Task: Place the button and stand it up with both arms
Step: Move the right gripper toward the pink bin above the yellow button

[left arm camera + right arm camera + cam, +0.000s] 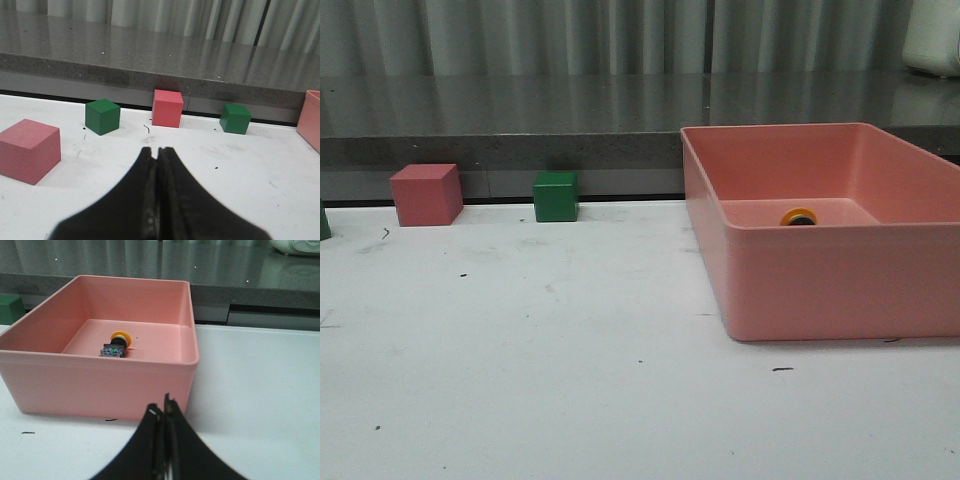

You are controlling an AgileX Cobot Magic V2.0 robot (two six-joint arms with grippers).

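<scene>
The black left claw gripper (158, 152) is pinched tight w/ nothing in it, up over the white table (260, 170). The black right claw gripper (164, 407) is clenched too, holding nothing.

Just past the right gripper sits the big pink plastic bin (100, 385). Inside it, on its side, lies the small push button w/ yellow cap and black base (116, 344), well apart from both grippers.

Front view shows only the yellow cap and a bit of the black part over the bin wall; right wrist view shows the whole button. Left wrist view shows two pink cubes (167, 108) (29, 150) and two green cubes (102, 116) (235, 118) ahead of the left gripper.
</scene>
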